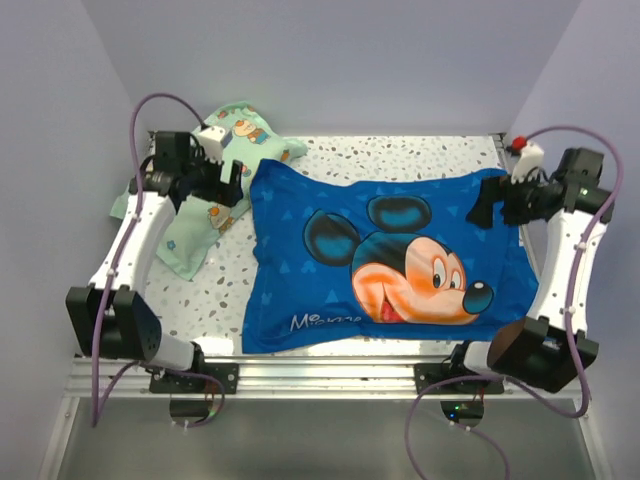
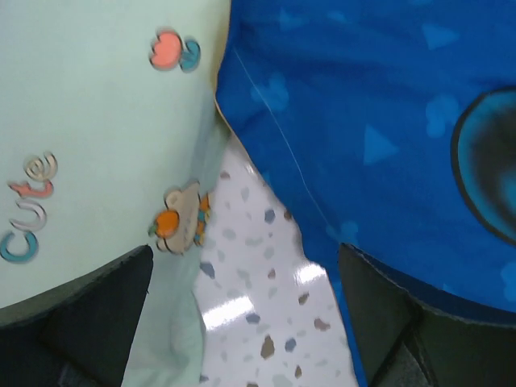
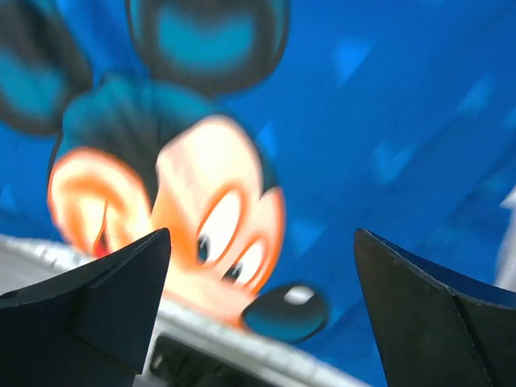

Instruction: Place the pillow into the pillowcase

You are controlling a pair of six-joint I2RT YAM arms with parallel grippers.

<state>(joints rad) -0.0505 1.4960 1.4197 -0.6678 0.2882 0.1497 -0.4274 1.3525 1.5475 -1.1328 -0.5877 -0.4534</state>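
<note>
From my end, the Mickey pillowcase (image 1: 390, 262) lies blue side up across the speckled table (image 1: 400, 155). The left gripper (image 1: 230, 188) hangs spread wide at its left edge, beside the mint-green cartoon pillow (image 1: 190, 245). The right gripper (image 1: 488, 207) gapes empty over its right edge.

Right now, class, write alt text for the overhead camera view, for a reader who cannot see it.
A blue pillowcase printed with a cartoon mouse face lies on a speckled table. The left gripper and right gripper are at its far corners; a green pillow lies far left.
</note>
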